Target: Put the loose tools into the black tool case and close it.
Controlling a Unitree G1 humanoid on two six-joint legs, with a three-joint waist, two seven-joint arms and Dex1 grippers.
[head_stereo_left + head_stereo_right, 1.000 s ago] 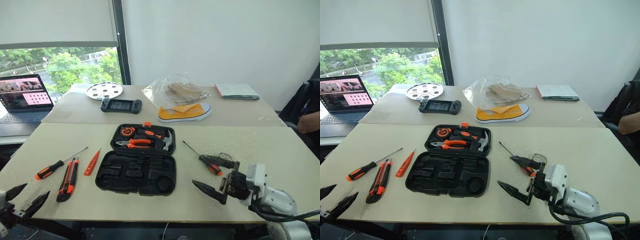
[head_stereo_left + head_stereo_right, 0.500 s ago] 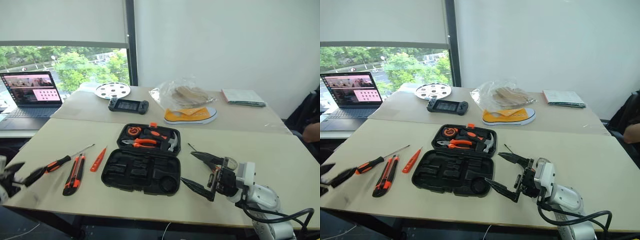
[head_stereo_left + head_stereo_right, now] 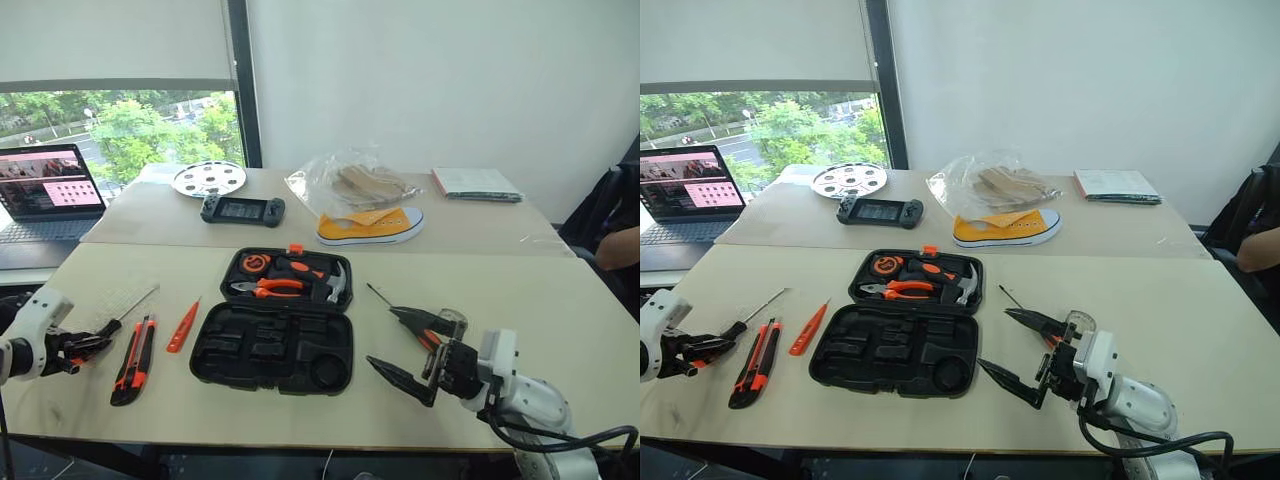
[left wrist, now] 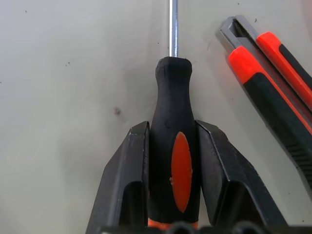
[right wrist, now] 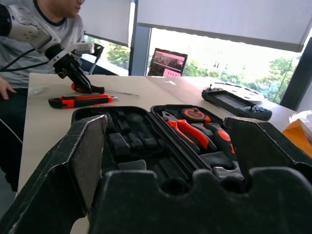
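The black tool case (image 3: 272, 345) lies open in the middle of the near table, with pliers and a hammer (image 3: 290, 280) in its far half. Left of it lie an orange tester screwdriver (image 3: 183, 326) and an orange-black utility knife (image 3: 134, 360). My left gripper (image 3: 92, 344) is shut on the handle of a screwdriver (image 4: 174, 165), whose shaft (image 3: 136, 302) rests on the table. My right gripper (image 3: 382, 337) hangs open just right of the case. Behind it lies a second screwdriver (image 3: 379, 295), its handle partly hidden.
On the far table are a black game console (image 3: 242, 209), a white disc (image 3: 208, 179), a yellow shoe (image 3: 370, 225) under a plastic bag (image 3: 350, 183), a book (image 3: 475, 183) and a laptop (image 3: 45, 195). A person (image 5: 44, 29) sits near the table's left end.
My left gripper has come forward over the table's left end and shut on the screwdriver's handle. The right gripper stays open in place. The camera has shifted.
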